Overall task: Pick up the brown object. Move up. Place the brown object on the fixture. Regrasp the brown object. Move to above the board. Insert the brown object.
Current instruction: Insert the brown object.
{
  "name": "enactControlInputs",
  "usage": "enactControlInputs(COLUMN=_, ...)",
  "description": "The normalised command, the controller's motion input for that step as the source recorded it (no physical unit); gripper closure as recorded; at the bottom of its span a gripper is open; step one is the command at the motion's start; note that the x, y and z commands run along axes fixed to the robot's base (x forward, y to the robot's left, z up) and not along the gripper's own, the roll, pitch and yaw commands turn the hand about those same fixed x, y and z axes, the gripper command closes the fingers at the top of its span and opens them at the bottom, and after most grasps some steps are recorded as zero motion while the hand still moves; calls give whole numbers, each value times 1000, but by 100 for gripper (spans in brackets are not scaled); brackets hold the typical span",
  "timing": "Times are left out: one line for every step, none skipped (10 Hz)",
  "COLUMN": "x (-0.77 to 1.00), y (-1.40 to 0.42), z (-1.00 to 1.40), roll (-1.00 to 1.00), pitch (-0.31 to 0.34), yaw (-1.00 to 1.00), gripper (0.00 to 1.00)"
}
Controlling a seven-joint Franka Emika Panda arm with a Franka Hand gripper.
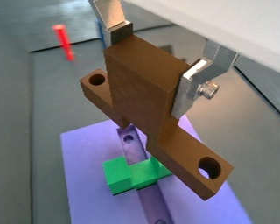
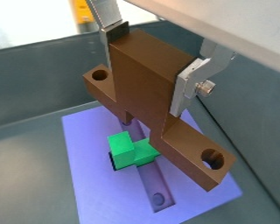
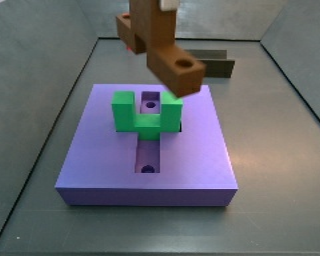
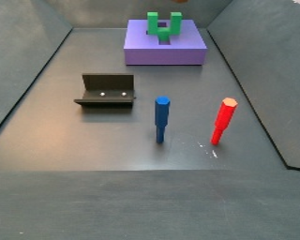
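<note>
Hand [image 1: 154, 63]: points down over the purple board, seen in both wrist views; its two flat silver fingers [image 2: 192, 80] press on opposite faces of the brown object's thick stem, so it is closed on that piece.
Hand in the side views: hidden or cropped; in a side view only the brown piece enters from the top edge, and the fingers cannot be made out there.
Brown object [image 1: 149, 96]: T-shaped, held off the board; the stem sits between the fingers and the long flat bar hangs below them, tilted, with a round hole at each end.
Brown object relative to the board: in a side view [image 3: 160, 45] it hangs in the air over the far part of the slab, its lower bar end just above and to one side of the green block, touching neither.
Board [image 3: 109, 165]: thick purple square slab resting on the grey floor, with a lengthwise central slot and round holes in it.
Green block [image 3: 144, 114]: U-shaped, upright on the board, straddling the slot, directly beneath the held piece in both wrist views.
Fixture [image 4: 106, 91]: small dark open holder with low walls, standing empty on the floor, well apart from the board.
Blue peg [image 4: 163, 119]: upright on the floor, near the fixture.
Red peg [image 4: 223, 121]: upright, slightly tilted, just beside the blue one.
</note>
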Motion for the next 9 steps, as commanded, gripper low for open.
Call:
enactControlInputs(x=0, y=-71, z=-323, roll=-13, pitch=-90, yaw=-991, gripper=100)
enactControlInputs(x=0, y=-77, z=-217, roll=-70, pitch=-117, yaw=-966, gripper=100)
enactControlInputs(x=0, y=-80, z=-229, roll=-66, pitch=-114, yaw=-960, gripper=100)
enactControlInputs(x=71, y=-86, z=-263, roll=-67, pitch=-44, yaw=-886, gripper=100)
enactControlInputs(x=0, y=-46, z=-277, roll=-33, pitch=-4, yaw=-540, gripper=100)
enactControlInputs(x=0, y=-54, z=-283, roll=-4, pitch=-27, yaw=-569, gripper=100)
enactControlInputs(x=0, y=-34, z=-214, roll=-4, pitch=-14, yaw=-514, gripper=100)
enactControlInputs(x=-20, y=-6, z=-220, roll=-16, pitch=0, yaw=-429, gripper=100)
enactControlInputs(x=-54, y=0, z=-191, roll=-7, pitch=0, yaw=-363, gripper=100)
